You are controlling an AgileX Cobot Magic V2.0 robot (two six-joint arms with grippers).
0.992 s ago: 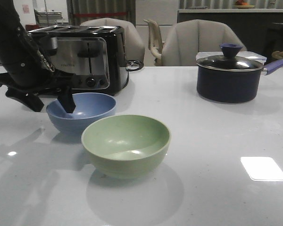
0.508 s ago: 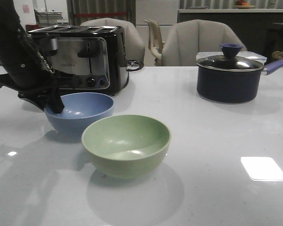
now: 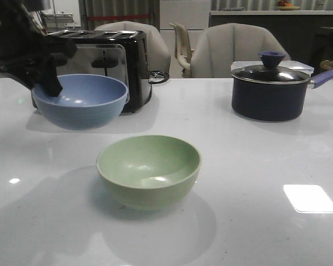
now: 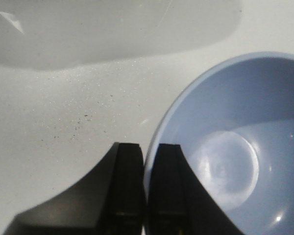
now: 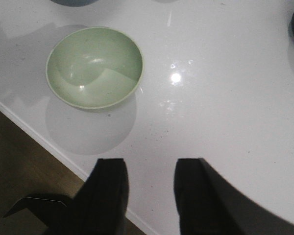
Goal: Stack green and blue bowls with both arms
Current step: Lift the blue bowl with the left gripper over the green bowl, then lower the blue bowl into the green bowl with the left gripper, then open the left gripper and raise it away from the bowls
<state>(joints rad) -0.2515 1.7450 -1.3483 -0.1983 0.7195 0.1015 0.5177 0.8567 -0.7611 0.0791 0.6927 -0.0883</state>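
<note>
**Blue bowl in the air, green bowl waiting below**

At the far left, the left end effector (image 3: 49,83) is pinching the near-left rim of the blue bowl (image 3: 80,101), one finger inside the wall and one outside, jaws narrowed to the thickness of the rim. That rim grip is leaving the bowl's underside free, which it will need to be for nesting. The bowl is hanging level and clear of the tabletop (image 3: 255,166), in front of the toaster (image 3: 108,61), its shadow lying on the surface beneath it.

Toward the middle, the green bowl (image 3: 149,170) is sitting upright and empty on the tabletop, nearer the camera and well apart from the blue one, mouth open to receive it. By my reading, the carry across to it is only starting.

Farther right and back, the saucepan (image 3: 269,91) is standing out of the way.

The right end effector (image 5: 149,196) is showing only in its wrist view, hovering over the tabletop's near edge with jaws parted and holding nothing, the green bowl ahead of it.
</note>
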